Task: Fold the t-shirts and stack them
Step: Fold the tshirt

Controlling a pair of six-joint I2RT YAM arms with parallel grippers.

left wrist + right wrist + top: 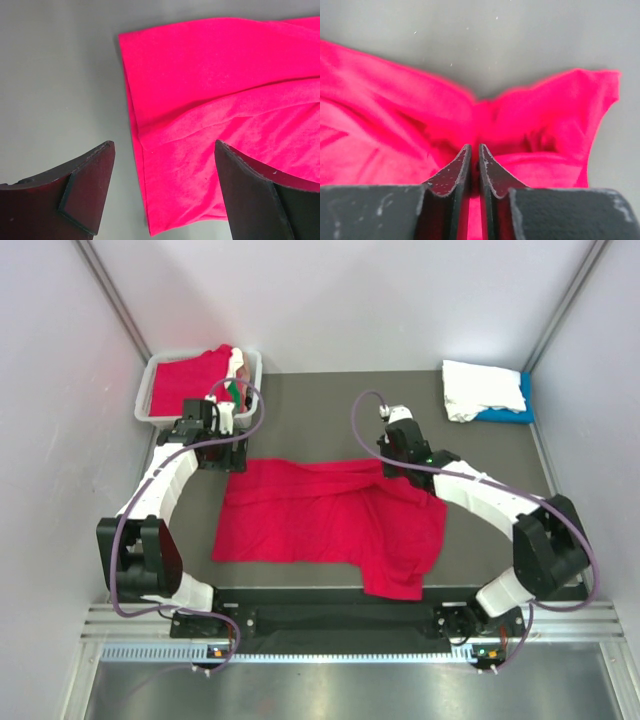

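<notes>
A red t-shirt [330, 520] lies partly spread on the dark table, bunched along its far edge. My left gripper [224, 452] is open and empty over the shirt's far left corner. In the left wrist view the gripper [162, 145] straddles the shirt's edge [210, 100], one finger over bare table, one over cloth. My right gripper [386, 468] is at the shirt's far edge, right of centre. In the right wrist view the gripper [474, 147] is shut on a pinched fold of the red t-shirt [545, 115].
A pale plastic tub [146, 390] at the far left holds more red shirts [190, 380]. A folded white shirt [482, 388] lies on a blue one [512, 416] at the far right. White walls close in both sides and the back.
</notes>
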